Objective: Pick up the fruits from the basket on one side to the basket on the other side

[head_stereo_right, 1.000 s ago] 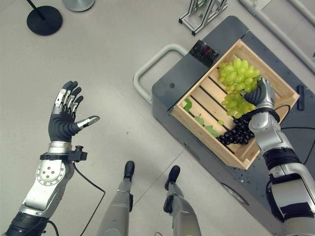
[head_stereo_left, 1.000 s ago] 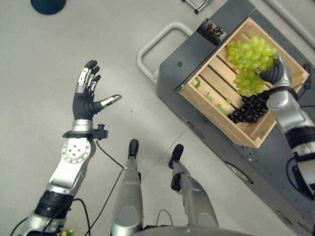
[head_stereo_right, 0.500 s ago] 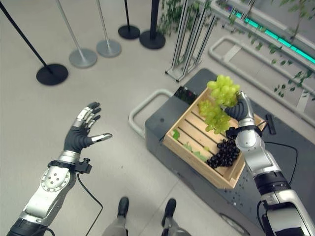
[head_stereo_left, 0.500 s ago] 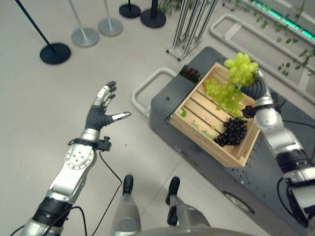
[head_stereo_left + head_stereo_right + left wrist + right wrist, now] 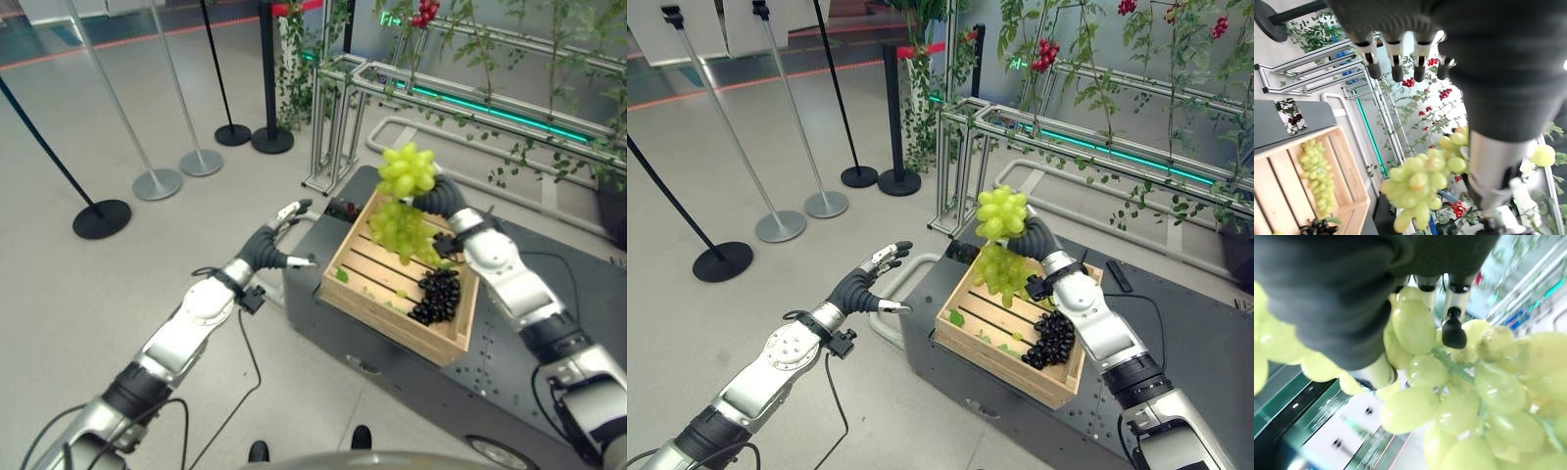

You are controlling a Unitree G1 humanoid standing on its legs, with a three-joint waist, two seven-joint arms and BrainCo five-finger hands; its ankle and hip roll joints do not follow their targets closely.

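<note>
the right hand (image 5: 1036,238) had its fingers (image 5: 1453,330) curled round the middle of a bunch of green grapes (image 5: 999,233), lifted clear above the wooden crate (image 5: 384,311). the bunch hung from that grip with its long axis running downward, its middle in the hand, grapes above and below it, and its loose tail pointing down toward the crate's slats. below it, in the crate's near right part, lay 1 bunch of dark grapes (image 5: 435,296), with a few green leaves (image 5: 956,318) on the slats at the crate's left end. the left hand (image 5: 265,246) hovered just off the crate's left end, fingers straight and spread, thumb out, holding nothing. the green grapes lay up and to the right of those open fingers, so the right hand was plainly the nearer and already carried them. the crate sat on a dark grey cart (image 5: 529,362); beyond it stood a metal frame with vines (image 5: 1097,108), and left of it barrier posts (image 5: 774,227). a second basket could not be made out, so i judged the carry had hardly begun
</note>
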